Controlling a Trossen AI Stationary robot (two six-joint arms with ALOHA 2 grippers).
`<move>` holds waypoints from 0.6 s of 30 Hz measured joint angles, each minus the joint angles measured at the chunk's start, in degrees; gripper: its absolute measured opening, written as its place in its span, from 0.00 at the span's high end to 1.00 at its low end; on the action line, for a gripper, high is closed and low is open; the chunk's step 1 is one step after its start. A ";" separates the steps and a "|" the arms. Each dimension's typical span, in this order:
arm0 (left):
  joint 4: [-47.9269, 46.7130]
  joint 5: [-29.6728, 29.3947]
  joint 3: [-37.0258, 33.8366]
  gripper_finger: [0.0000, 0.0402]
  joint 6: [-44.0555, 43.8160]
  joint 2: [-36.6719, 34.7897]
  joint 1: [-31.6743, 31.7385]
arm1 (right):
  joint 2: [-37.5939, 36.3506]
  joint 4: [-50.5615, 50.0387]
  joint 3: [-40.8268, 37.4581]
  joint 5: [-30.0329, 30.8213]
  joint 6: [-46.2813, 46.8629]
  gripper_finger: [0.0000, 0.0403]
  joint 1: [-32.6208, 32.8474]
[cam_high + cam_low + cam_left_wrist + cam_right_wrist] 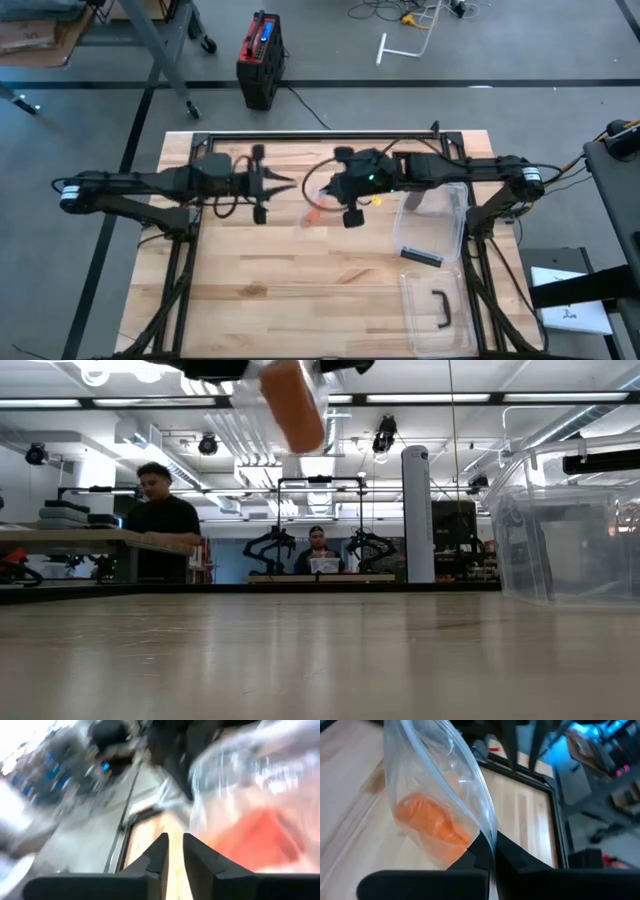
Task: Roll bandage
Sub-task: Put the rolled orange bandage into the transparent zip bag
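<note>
The bandage [431,827] is an orange roll inside a clear plastic bag [442,775]. The bag hangs above the middle of the table [313,213] and shows at the top of the low view [292,400]. My right gripper [490,847] reaches in from the table's right and is shut on the bag. My left gripper [175,851] comes from the left [287,183], level, its fingers a small gap apart with nothing between them. The bag with the roll [265,837] is just beyond and beside its fingertips. My right gripper pinches the clear bag's edge [489,831] between its two fingers, slanting down from the table's right. The bag hangs below and ahead of the fingers with the orange roll at its lower end, lifted clear of the table.
A clear plastic bin [435,225] stands at the table's right, large in the low view [570,530]. Its lid with a black handle [440,310] lies near the front right corner. Bare wood lies at the front left. People sit at desks in the room behind.
</note>
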 joint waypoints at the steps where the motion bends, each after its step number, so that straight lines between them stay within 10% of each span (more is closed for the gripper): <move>1: -2.23 -1.91 -0.05 0.87 -1.61 -1.57 0.14 | -0.27 -0.30 0.52 0.32 1.66 1.00 -0.34; 9: 1.17 3.47 -10.20 0.69 -15.83 -8.44 -0.28 | -2.46 -3.80 6.11 8.88 8.92 1.00 -3.63; 18: 29.84 -1.89 -22.06 0.46 -18.46 -7.37 -0.17 | -2.55 -4.77 8.41 8.97 12.03 1.00 -5.98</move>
